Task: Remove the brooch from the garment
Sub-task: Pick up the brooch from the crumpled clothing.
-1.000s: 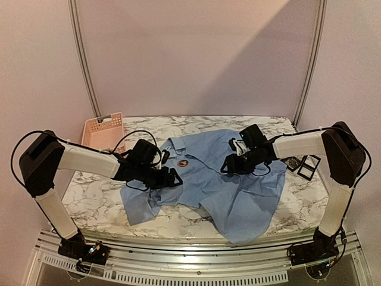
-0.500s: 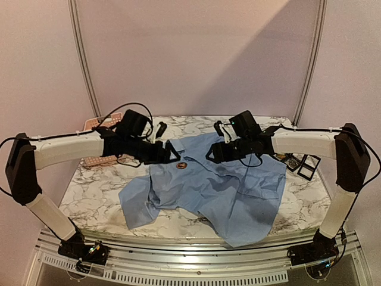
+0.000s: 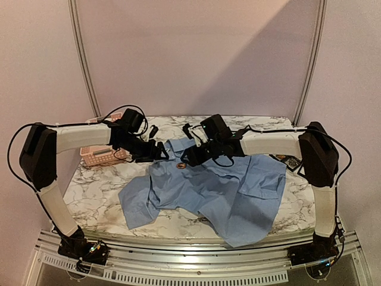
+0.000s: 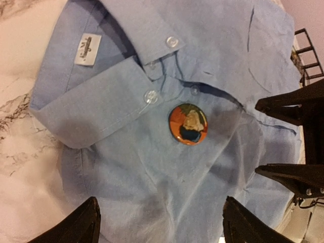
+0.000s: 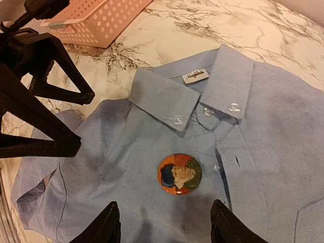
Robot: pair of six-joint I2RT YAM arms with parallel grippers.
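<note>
Toward the far edge of the bench, the brooch sits pinned just below the collar of the garment, which lies spread flat. Left tool and right tool, both open and empty, hover on either side of it.

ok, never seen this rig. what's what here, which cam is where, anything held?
Two robot arms are bolted at the table's near edge, each with a two-finger gripper. The wide picture comes from a fixed camera above and behind them; the other two come from wrist cameras, with their own fingers at the bottom edge. On the marble table lies a light blue shirt with a round brooch pinned below its collar; a pink basket sits at the rear left. The left gripper and right gripper hover open near the brooch, holding nothing.
</note>
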